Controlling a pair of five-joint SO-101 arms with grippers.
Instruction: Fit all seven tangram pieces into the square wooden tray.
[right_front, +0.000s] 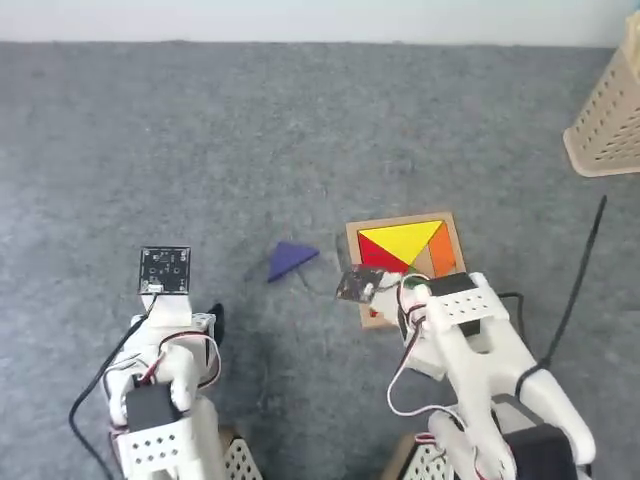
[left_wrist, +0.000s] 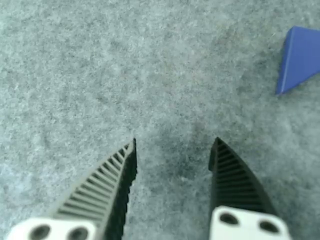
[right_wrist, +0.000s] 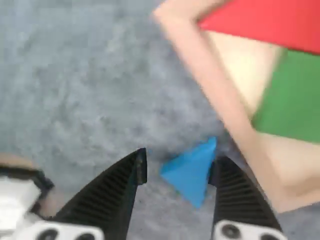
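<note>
Looking down from above, the square wooden tray (right_front: 424, 263) lies right of the table's middle with a yellow piece (right_front: 405, 240), a red piece (right_front: 378, 255) and an orange piece (right_front: 443, 258) inside. A dark blue triangle (right_front: 292, 260) lies on the grey felt (right_front: 300, 130) near the tray's left edge.

At the left wrist, the left gripper (left_wrist: 175, 142) gapes wide over the felt, holding nothing.

At the right wrist, the right gripper (right_wrist: 180, 155) stands parted around a light blue triangle (right_wrist: 192, 170), unclamped, just outside the tray's rim; a green piece (right_wrist: 292, 107) sits inside.
</note>
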